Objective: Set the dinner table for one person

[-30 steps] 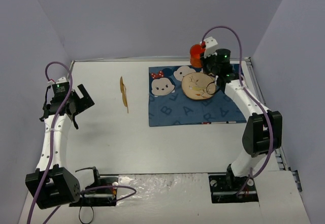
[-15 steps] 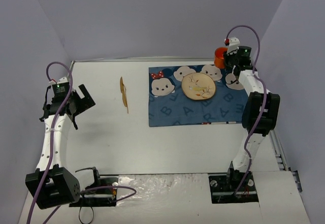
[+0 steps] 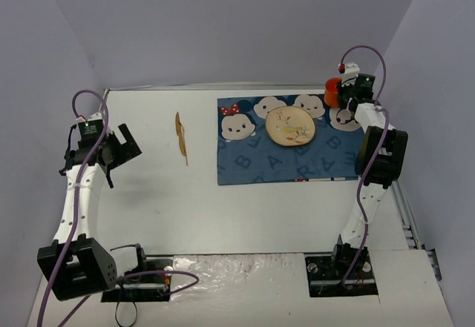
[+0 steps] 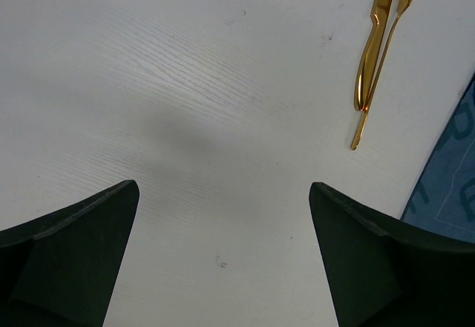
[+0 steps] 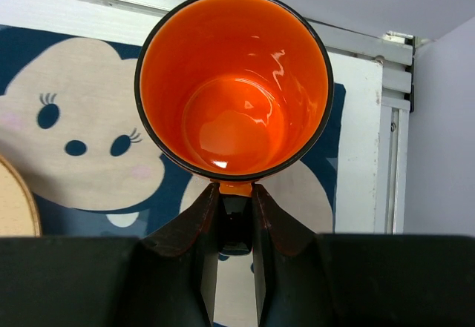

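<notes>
Dinner table (image 3: 245, 201): big white flat top w/ thin metal rim, fills most of the top view, both arm bases at its near edge. Blue mat (image 3: 252, 165) w/ cartoon mouse faces lies flat on the far R part of the table, its far edge near the back rim. L arm stands at the table's L side; L gripper (image 3: 117, 147) hangs over bare white top, jaws spread wide, nothing btwn them, confirmed in the wrist view (image 4: 223, 186) where only tabletop shows in the gap. R arm reaches up to the mat's far R corner. R gripper (image 3: 346, 93) is pinched narrow on the handle of the orange cup (image 3: 332, 88); wrist view shows both fingers (image 5: 194, 227) clamped on the handle just below the cup's (image 5: 234, 90) dark rim, cup upright, mouth up, inside glossy and bare. Can't tell if the cup's base touches the mat. Wooden plate (image 3: 291, 126), round, lies on the mat's far middle, well apart from the cup. Gold cutlery (image 3: 181, 138) lies on bare table L of the mat, well apart from it, long axis running near-to-far; L wrist view (image 4: 382, 45) shows slim gold pieces lying together.
</notes>
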You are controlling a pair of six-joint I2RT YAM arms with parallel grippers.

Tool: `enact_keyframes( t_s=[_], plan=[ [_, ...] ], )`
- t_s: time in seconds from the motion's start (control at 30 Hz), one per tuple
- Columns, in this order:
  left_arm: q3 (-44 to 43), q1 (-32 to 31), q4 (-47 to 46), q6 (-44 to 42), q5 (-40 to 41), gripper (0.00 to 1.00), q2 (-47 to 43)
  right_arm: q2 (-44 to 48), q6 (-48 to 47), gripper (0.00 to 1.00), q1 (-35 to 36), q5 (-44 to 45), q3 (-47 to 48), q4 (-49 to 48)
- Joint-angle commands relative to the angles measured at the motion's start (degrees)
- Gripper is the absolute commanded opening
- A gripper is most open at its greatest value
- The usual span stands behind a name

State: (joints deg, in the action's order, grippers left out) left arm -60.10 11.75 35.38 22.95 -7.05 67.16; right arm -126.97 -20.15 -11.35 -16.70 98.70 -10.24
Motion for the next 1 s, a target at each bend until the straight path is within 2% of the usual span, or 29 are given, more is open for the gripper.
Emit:
enact_keyframes(
  t_s=[0.0,0.53,0.63,0.7,0.8,0.83,0.9,0.97],
  plan=[
    [-0.46,0.45,-2.92,-1.04,-0.91,0.97,-0.1,1.24,1.41,0.0,-1.57,-2.97,4.01,-10.11],
    [-0.29,0.38,-3.16,-1.15,-1.0,0.97,0.25,-1.26,0.72,0.0,-3.86,-8.26,1.94,-12.25],
    [-0.29,0.38,-3.12,-1.06,-1.04,0.97,0.34,-1.17,1.18,0.04,-4.12,-7.55,0.87,-13.15],
    [-0.37,0.45,-2.93,-1.06,-1.05,0.97,0.34,-0.87,1.9,0.15,-4.33,-7.3,-0.15,-14.07],
    [-0.37,0.38,-2.94,-1.06,-1.18,0.97,0.34,-0.26,2.31,0.44,-4.56,-6.29,-0.85,-14.49],
    [-0.37,0.38,-2.91,-1.03,-1.12,0.97,0.32,0.27,2.68,0.48,-4.56,-5.92,-1.15,-14.68],
    [-0.37,0.38,-2.73,-0.86,-1.14,0.97,0.26,2.01,3.98,0.63,-4.54,-5.17,-2.28,-15.59],
    [-0.38,0.38,-2.5,-0.7,-1.23,0.97,0.35,4.11,5.96,0.7,-4.45,-4.63,-3.81,-17.01]
  ],
)
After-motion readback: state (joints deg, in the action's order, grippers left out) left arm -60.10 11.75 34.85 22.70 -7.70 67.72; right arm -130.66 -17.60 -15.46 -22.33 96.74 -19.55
